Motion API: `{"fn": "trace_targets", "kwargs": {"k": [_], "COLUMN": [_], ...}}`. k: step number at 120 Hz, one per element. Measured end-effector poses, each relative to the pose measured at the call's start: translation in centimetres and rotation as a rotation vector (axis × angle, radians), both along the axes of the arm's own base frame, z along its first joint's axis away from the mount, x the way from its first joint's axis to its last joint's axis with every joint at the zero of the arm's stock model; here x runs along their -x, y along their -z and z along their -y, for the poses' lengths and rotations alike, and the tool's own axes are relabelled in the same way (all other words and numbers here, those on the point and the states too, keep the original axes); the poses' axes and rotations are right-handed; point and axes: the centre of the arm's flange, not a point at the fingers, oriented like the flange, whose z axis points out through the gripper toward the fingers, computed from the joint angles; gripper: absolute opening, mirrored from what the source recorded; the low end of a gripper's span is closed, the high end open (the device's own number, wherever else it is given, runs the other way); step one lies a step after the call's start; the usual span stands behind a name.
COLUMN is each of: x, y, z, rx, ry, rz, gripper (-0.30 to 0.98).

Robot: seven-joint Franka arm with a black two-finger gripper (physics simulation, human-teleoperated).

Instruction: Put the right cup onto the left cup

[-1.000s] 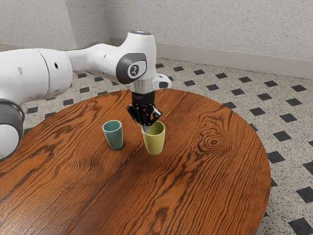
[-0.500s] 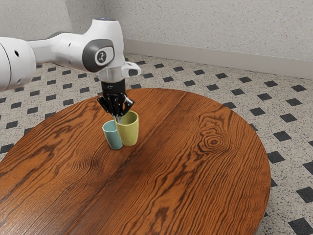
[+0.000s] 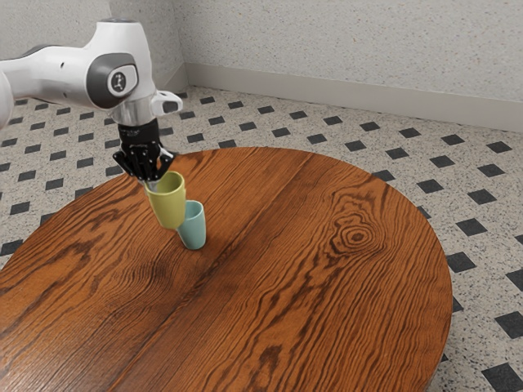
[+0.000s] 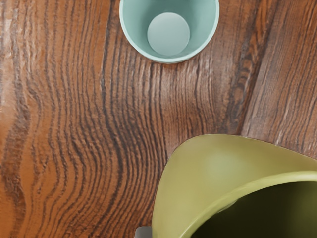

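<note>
Holds one yellow-green cup (image 3: 169, 206) by its wall in jaws closed nearly together, lifted off the wooden table (image 3: 286, 286), slightly tilted, overlapping in the exterior view, yet set apart in the wrist view from, one empty teal cup (image 3: 195, 229) upright on the table.

A round, brown wood-grained table (image 3: 310, 286) carries an upright teal cup (image 3: 194, 231).
</note>
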Motion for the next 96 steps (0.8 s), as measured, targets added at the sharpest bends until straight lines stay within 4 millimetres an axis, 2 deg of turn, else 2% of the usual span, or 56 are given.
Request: {"fn": "trace_targets", "kwargs": {"k": [56,75,96], "x": [0.9,0.7,-0.6], "y": [0.0,-0.1,0.2], "z": [-5.9,-6.6,-6.9], "rx": [-0.014,-0.018,-0.021], "ry": [-0.087,-0.096,-0.093], "rz": [0.000,0.008,0.015], "gripper": [-0.10,-0.10,-0.10]}}
